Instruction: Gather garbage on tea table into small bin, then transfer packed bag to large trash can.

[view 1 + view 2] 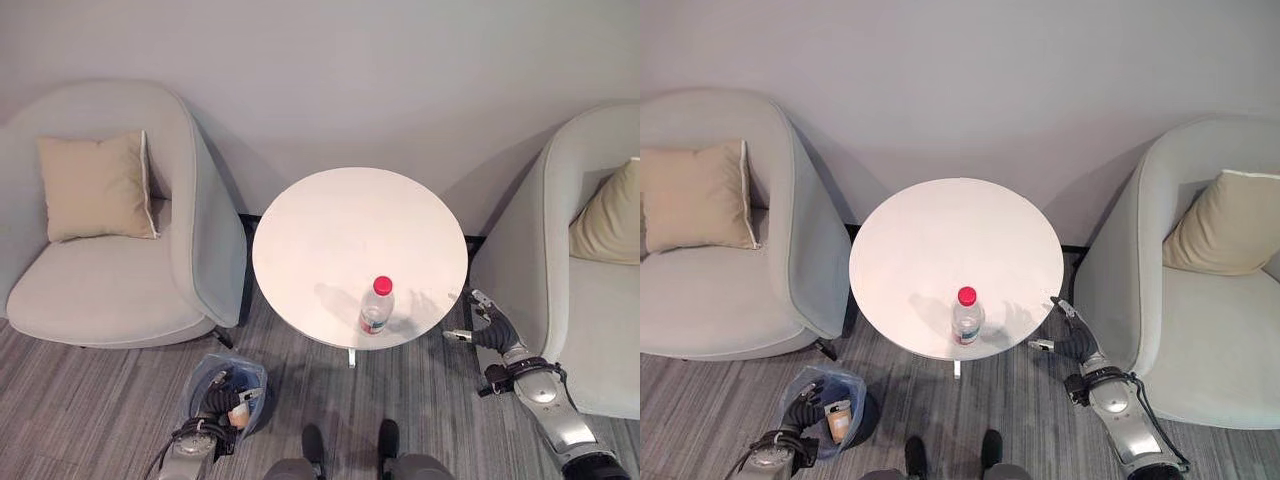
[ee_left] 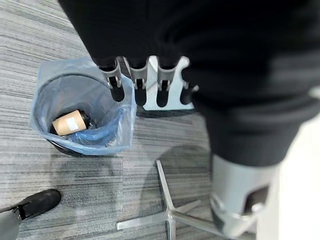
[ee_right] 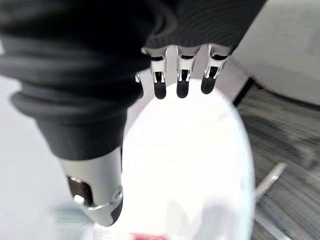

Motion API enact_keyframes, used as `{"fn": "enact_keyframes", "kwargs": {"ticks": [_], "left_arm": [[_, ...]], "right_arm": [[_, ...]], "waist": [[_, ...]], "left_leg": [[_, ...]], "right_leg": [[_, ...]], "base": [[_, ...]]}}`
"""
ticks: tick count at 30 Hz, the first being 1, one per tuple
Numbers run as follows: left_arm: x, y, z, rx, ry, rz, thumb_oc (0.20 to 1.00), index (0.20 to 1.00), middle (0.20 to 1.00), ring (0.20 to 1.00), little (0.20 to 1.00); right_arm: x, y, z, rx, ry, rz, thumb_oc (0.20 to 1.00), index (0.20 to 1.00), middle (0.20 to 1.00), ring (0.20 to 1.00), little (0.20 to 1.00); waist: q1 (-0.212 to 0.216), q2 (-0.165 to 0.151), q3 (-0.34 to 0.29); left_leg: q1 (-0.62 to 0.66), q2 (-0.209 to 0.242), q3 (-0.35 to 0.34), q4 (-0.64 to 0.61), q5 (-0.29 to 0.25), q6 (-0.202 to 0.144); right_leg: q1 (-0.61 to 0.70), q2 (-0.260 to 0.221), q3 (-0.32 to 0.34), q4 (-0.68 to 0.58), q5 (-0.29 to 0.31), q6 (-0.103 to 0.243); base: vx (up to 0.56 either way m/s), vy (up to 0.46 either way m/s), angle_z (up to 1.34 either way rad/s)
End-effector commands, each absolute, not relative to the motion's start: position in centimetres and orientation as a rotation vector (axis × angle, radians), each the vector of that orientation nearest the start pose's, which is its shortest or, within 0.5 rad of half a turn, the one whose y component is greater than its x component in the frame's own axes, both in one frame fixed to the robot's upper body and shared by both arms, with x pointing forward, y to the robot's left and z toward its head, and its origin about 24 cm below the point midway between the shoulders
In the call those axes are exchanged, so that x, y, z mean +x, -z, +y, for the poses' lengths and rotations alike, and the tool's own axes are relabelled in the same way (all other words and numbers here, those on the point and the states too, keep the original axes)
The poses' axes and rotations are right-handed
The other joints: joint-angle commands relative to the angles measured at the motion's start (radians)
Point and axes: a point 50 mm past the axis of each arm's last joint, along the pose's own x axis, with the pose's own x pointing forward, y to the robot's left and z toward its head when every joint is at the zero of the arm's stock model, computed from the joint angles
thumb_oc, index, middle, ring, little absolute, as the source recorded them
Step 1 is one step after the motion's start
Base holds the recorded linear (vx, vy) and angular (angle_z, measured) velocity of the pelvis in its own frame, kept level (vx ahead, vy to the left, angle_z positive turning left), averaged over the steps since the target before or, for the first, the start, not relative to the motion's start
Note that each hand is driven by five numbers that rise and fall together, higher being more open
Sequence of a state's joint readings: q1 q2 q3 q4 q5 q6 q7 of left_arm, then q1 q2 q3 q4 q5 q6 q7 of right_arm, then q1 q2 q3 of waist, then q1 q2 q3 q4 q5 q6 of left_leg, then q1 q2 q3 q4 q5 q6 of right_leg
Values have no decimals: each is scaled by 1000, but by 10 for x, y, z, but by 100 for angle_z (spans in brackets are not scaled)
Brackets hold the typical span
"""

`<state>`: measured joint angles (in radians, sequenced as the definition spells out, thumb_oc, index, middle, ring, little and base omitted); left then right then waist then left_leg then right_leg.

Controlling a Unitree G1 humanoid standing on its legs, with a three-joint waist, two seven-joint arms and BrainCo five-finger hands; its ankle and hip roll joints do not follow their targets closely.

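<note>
From the head, a red-capped bottle (image 1: 377, 305) stands on the round worktop (image 1: 340, 235) near its front edge, the right hand (image 1: 484, 322) just beside that edge, fingers relaxed and empty; the left wrist view shows the left hand (image 2: 145, 82), fingers spread, above the bag-lined small bin (image 2: 82, 116) holding a brown cup (image 2: 69, 122).

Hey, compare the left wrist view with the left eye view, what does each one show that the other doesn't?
The left wrist view looks more closely down into the small bin, where a brown tube-like piece of trash lies inside its blue bag. It also takes in the metal table legs.

The left eye view alone gives the round white table from above, a red-capped bottle standing near its front edge, the right hand open beside the table, and two grey armchairs with tan cushions.

Both show the bin on the striped carpet with the left hand open over it.
</note>
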<state>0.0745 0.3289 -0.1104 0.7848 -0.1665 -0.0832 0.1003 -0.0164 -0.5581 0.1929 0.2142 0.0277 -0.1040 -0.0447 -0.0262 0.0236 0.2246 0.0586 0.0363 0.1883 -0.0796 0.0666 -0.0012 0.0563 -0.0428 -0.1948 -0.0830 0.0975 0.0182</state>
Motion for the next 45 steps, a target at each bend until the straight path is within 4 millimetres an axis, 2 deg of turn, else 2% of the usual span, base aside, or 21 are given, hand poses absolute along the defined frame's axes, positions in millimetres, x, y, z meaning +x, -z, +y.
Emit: {"fn": "enact_keyframes", "kwargs": {"ticks": [1, 5, 8, 13, 23, 24, 25, 30, 31, 34, 36, 39, 41, 43, 44, 45], "left_arm": [[161, 104, 262, 288, -196, 722, 1000, 1000, 1000, 1000, 1000], [155, 108, 260, 274, -194, 742, 1000, 1000, 1000, 1000, 1000], [152, 109, 259, 273, -192, 753, 1000, 1000, 1000, 1000, 1000], [148, 112, 254, 271, -172, 765, 1000, 1000, 1000, 1000, 1000], [152, 111, 249, 249, -160, 744, 1000, 1000, 1000, 1000, 1000], [156, 110, 247, 245, -156, 735, 1000, 1000, 1000, 1000, 1000], [157, 109, 246, 244, -155, 733, 1000, 1000, 1000, 1000, 1000], [160, 107, 249, 247, -162, 720, 1000, 1000, 1000, 1000, 1000], [157, 107, 251, 249, -170, 731, 1000, 1000, 1000, 1000, 1000], [154, 108, 253, 247, -170, 739, 1000, 1000, 1000, 1000, 1000], [153, 108, 252, 242, -166, 739, 1000, 1000, 1000, 1000, 1000], [155, 107, 249, 231, -158, 730, 1000, 1000, 1000, 1000, 1000], [158, 108, 244, 214, -149, 726, 1000, 1000, 1000, 1000, 1000], [158, 108, 242, 211, -143, 727, 1000, 1000, 1000, 1000, 1000], [161, 107, 240, 215, -139, 719, 1000, 1000, 1000, 1000, 1000], [161, 107, 240, 215, -139, 719, 1000, 1000, 1000, 1000, 1000]], "right_arm": [[263, -43, -218, -592, -193, 7, 1000, 1000, 1000, 1000, 1000], [274, -44, -201, -598, -249, -7, 1000, 1000, 1000, 1000, 1000], [276, -41, -196, -598, -267, 0, 1000, 1000, 1000, 1000, 1000], [282, -34, -182, -592, -286, 17, 1000, 1000, 1000, 1000, 1000], [302, -28, -179, -572, -185, 54, 1000, 1000, 1000, 1000, 1000], [306, -26, -178, -589, -182, 69, 423, 423, 423, 423, 423], [309, -28, -179, -600, -176, 66, 200, 200, 200, 200, 200], [309, -36, -184, -571, -142, 38, 200, 200, 200, 200, 200], [306, -48, -186, -557, -136, -22, 200, 200, 200, 200, 200], [300, -57, -189, -553, -140, -65, 200, 200, 200, 200, 200], [292, -72, -191, -518, -143, -140, 200, 200, 200, 200, 200], [286, -79, -192, -494, -143, -179, 200, 200, 200, 200, 200], [284, -86, -191, -515, -151, -220, 200, 200, 200, 200, 200], [284, -87, -191, -527, -152, -224, 200, 200, 200, 200, 200], [285, -92, -189, -542, -146, -250, 200, 200, 200, 200, 200], [285, -92, -189, -542, -146, -250, 200, 200, 200, 200, 200]], "waist": [[29, -24, -49], [54, -16, -49], [62, -14, -48], [102, -6, -33], [158, 29, 17], [171, 37, 25], [173, 39, 27], [179, 39, 14], [176, 32, 1], [173, 27, -9], [171, 23, -11], [169, 23, 0], [167, 25, 24], [165, 25, 23], [154, 20, 17], [154, 20, 18]], "left_leg": [[15, 26, -16, 82, -141, -55], [19, 22, -36, 62, -130, -57], [20, 21, -45, 56, -126, -57], [0, 14, -83, 39, -107, -59], [-88, 3, -151, 51, -74, -62], [-104, 3, -164, 53, -67, -63], [-112, 1, -170, 55, -64, -64], [-109, 0, -188, 48, -60, -66], [-102, 1, -193, 48, -62, -68], [-92, 2, -201, 47, -64, -70], [-95, 3, -215, 60, -64, -82], [-128, 1, -222, 109, -65, -101], [-179, 14, -170, 166, -57, -113], [-184, 21, -153, 168, -56, -109], [-177, 54, -69, 169, -72, -103], [-176, 54, -68, 170, -74, -103]], "right_leg": [[4, -39, 29, 110, -202, 73], [12, -40, 6, 97, -203, 75], [16, -40, -6, 93, -204, 75], [15, -43, -48, 84, -204, 77], [-45, -54, -101, 92, -198, 72], [-55, -55, -110, 93, -197, 69], [-58, -56, -117, 93, -197, 68], [-40, -58, -138, 81, -200, 66], [-25, -58, -148, 85, -209, 63], [-12, -58, -159, 88, -216, 60], [-3, -58, -178, 94, -226, 54], [-2, -64, -210, 101, -236, 47], [5, -77, -260, 104, -247, 41], [7, -79, -268, 100, -245, 41], [25, -86, -288, 95, -258, 47], [27, -86, -287, 96, -259, 47]], "base": [[30, 4, 7], [35, 5, 11], [25, 3, 18], [-13, -7, 26], [-67, 2, 25], [-58, -1, 19], [-58, 0, 10], [3, -14, 22], [10, -52, 27], [5, -47, 16], [-48, -51, 17], [-106, -41, 29], [-165, -9, 52], [-1, 10, 73], [53, -5, 58], [40, 62, 75]]}}
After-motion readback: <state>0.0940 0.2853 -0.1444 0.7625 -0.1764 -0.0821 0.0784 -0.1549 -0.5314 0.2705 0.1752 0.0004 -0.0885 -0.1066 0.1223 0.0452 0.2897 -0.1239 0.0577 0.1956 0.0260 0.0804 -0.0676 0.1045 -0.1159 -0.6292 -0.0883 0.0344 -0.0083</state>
